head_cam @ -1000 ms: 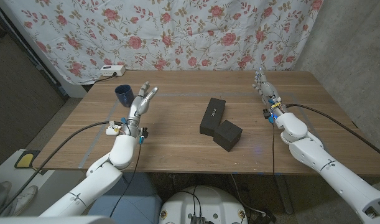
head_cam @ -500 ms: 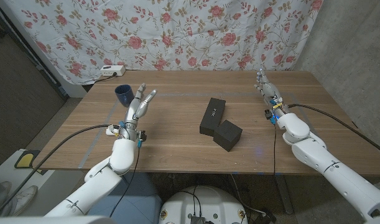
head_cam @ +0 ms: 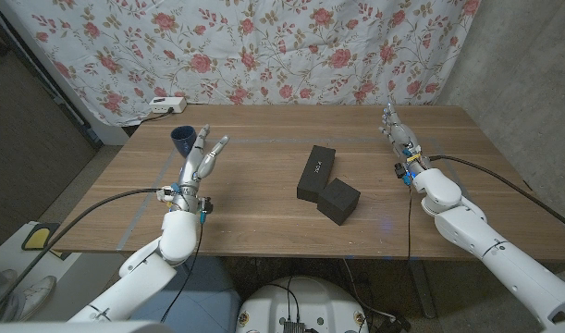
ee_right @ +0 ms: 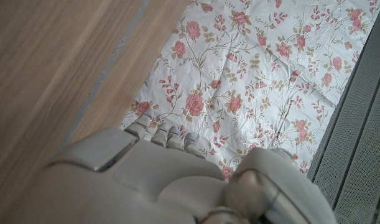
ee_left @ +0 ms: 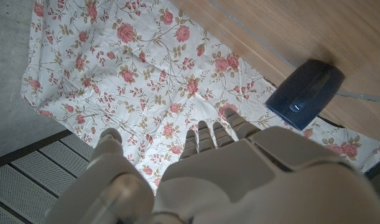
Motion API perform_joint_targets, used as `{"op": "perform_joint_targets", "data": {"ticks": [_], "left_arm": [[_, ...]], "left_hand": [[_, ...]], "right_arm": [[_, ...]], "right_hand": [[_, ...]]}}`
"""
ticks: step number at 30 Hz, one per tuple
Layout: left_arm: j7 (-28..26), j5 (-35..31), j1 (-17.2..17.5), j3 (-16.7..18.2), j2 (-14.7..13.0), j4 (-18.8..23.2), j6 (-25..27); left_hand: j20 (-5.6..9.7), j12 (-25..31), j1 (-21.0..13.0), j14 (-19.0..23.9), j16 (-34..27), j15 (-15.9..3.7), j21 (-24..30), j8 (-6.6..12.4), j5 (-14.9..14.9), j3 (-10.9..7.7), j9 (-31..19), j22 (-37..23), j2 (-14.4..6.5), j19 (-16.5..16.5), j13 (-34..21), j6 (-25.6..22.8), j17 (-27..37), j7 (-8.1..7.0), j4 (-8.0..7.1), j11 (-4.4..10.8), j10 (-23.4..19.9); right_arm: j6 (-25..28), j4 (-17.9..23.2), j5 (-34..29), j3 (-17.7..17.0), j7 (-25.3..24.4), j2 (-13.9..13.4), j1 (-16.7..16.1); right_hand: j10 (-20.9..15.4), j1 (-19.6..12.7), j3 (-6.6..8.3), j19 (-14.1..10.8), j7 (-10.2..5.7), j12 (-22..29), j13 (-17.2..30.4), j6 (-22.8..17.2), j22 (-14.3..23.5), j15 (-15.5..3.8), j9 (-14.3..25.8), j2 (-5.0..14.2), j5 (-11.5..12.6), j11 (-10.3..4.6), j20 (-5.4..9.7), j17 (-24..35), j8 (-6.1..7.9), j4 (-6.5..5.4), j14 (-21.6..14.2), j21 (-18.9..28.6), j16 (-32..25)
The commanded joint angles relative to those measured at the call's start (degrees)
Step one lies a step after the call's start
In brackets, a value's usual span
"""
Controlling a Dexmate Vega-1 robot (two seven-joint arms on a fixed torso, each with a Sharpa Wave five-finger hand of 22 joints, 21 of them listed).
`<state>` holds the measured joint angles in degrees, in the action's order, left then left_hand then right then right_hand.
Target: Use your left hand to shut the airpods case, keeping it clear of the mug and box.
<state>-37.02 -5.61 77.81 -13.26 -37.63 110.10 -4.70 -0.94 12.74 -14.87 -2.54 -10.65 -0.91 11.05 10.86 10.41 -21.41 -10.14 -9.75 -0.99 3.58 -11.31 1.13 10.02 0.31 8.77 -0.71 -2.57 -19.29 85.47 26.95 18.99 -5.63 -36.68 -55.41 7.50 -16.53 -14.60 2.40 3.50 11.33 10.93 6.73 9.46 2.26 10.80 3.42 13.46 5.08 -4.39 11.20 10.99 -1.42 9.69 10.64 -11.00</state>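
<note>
The left hand [head_cam: 198, 163] is raised, fingers spread, nothing held, near the blue mug [head_cam: 182, 139]. The airpods case cannot be made out, so its closing cannot be judged.

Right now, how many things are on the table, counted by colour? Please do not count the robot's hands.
Black: 2, box and box
Blue: 1, mug
White: 1, power strip
Total: 4
</note>
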Motion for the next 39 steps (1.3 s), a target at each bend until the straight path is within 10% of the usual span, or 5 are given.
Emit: {"op": "perform_joint_targets", "data": {"ticks": [1,39], "left_arm": [[-1.2,-2.7,2.4,1.2,-0.4,2.4,3.8],[-4.4,-5.4,9.5,6.7,-0.4,8.1,14.5]], "left_hand": [[-0.03,0.5,-0.9,-0.4,0.0,0.3,-0.1,0.04,-0.1,-0.2,0.0,-0.1,-0.1,-0.2,-0.3,-0.3,0.1,-0.17,0.31,-0.08,-0.4],[0.24,0.6,-1.2,-0.3,0.1,0.15,-0.1,-0.08,0.1,0.03,-0.1,-0.2,0.1,0.0,-0.4,-0.4,0.1,-0.22,-0.08,0.48,-1.0]], "right_arm": [[-1.2,-1.3,0.4,-0.1,0.2,0.7,0.3],[-2.8,-2.6,-0.6,0.9,0.0,2.2,1.6]], "right_hand": [[-0.2,-0.3,0.07,-0.2,0.42,0.4,0.1,-0.2,0.3,-0.49,0.1,0.41,0.4,-0.15,0.36,0.0,0.41,-0.01,4.7,0.2,-0.4],[-0.1,-0.8,0.15,-0.5,0.47,0.3,0.1,0.7,0.3,-0.72,0.0,0.43,0.4,-0.36,0.71,0.0,0.11,0.31,4.2,0.3,-0.5]]}}
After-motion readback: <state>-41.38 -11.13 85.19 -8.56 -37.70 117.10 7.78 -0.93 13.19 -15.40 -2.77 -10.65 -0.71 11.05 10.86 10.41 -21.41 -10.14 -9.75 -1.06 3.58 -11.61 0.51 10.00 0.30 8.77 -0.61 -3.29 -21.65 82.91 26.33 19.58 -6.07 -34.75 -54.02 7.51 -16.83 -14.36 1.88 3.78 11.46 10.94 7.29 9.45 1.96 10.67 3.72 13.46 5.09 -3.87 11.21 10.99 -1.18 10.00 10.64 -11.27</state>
